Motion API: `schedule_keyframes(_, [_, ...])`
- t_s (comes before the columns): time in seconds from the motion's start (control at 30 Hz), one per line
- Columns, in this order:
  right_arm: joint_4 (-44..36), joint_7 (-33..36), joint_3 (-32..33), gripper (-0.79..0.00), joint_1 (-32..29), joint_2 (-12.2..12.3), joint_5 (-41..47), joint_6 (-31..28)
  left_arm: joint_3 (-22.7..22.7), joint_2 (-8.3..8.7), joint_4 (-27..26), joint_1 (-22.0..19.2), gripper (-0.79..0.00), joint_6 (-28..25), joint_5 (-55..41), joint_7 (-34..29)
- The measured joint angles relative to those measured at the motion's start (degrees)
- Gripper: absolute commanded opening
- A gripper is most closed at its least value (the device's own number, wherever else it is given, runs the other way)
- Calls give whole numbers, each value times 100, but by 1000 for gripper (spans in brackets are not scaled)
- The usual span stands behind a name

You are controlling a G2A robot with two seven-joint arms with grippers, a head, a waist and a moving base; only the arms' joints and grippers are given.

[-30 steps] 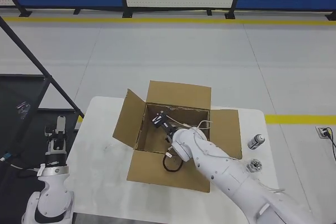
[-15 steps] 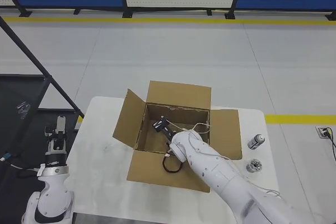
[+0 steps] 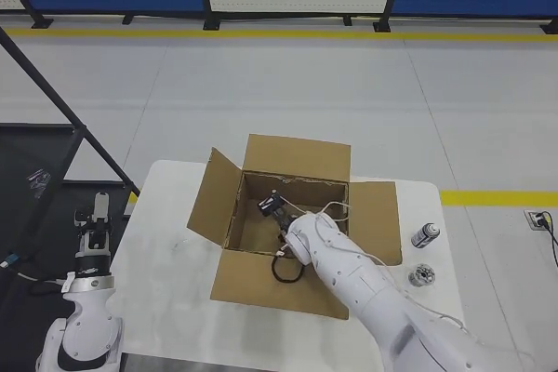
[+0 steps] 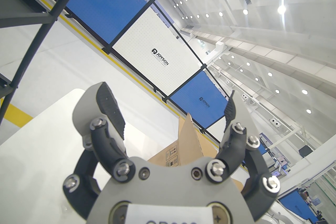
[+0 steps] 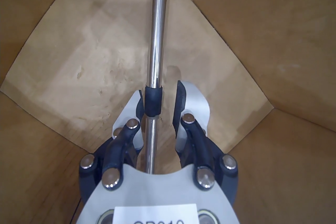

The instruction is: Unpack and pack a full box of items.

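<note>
One rod: a polished metal rod (image 5: 157,33) with a black sleeve (image 5: 153,101) lies inside the box (image 3: 298,156), pointing toward one of its floor corners.
Right gripper: the right gripper (image 5: 160,91) is down in the box with its fingers spread on either side of the rod. One pad touches the black sleeve, the other stands apart from it, so nothing is pinched.
Box: the cardboard is open with its flaps folded out. The floor that shows around the rod is bare.
Outside the box: a small can (image 3: 426,234) and a round object (image 3: 420,275) stand on the table (image 3: 172,270), on the side where the right arm comes in.
Left gripper: the left gripper (image 4: 168,96) is well apart from the box, off the opposite side, with its fingers spread wide and holding nothing.
Change: over the last second the right gripper (image 3: 272,203) has shifted slightly inside the box, a little toward its middle. The left arm, the can and the round object have kept their places.
Meaning: the small shift reads as lining up on the sleeve or backing off it. Whether the rod is being fetched out or has just been put in, I cannot tell. Either way the rod is loose now, and a lift needs the far pad to close onto the sleeve first.
</note>
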Motion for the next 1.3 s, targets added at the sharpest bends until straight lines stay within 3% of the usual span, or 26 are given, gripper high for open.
schedule_keyframes(0.2, [-463, -273, 274, -443, -57, 193, 43, -457, 0, 0, 0, 0, 0, 0, 0, 0])
schedule_keyframes(0.33, [-1238, -275, 575, -419, -277, 475, -93, -487, 0, 0, 0, 0, 0, 0, 0, 0])
schedule_keyframes(0.43, [-2267, -86, 970, -406, -675, 819, -367, -438, 0, 0, 0, 0, 0, 0, 0, 0])
schedule_keyframes(0.53, [-3871, 426, 1574, -394, -1425, 1253, -878, -349, 0, 0, 0, 0, 0, 0, 0, 0])
schedule_keyframes(0.57, [-4639, 699, 1874, -311, -1825, 1430, -1124, -358, 0, 0, 0, 0, 0, 0, 0, 0])
schedule_keyframes(0.63, [-5795, 1092, 2338, -12, -2475, 1662, -1459, -474, 0, 0, 0, 0, 0, 0, 0, 0])
schedule_keyframes(0.77, [-7900, 1455, 3227, 0, -3785, 1972, -2154, -555, 0, 0, 0, 0, 0, 0, 0, 0])
schedule_keyframes(0.87, [-8767, 1372, 3716, 0, -4428, 2066, -2502, -324, 0, 0, 0, 0, 0, 0, 0, 0])
schedule_keyframes(1.1, [-9868, 1419, 5382, 0, -5898, 2248, -2630, 159, 0, 0, 0, 0, 0, 0, 0, 0])
schedule_keyframes(1.3, [-9664, 1463, 6859, 0, -6918, 2321, -1831, 217, 0, 0, 0, 0, 0, 0, 0, 0])
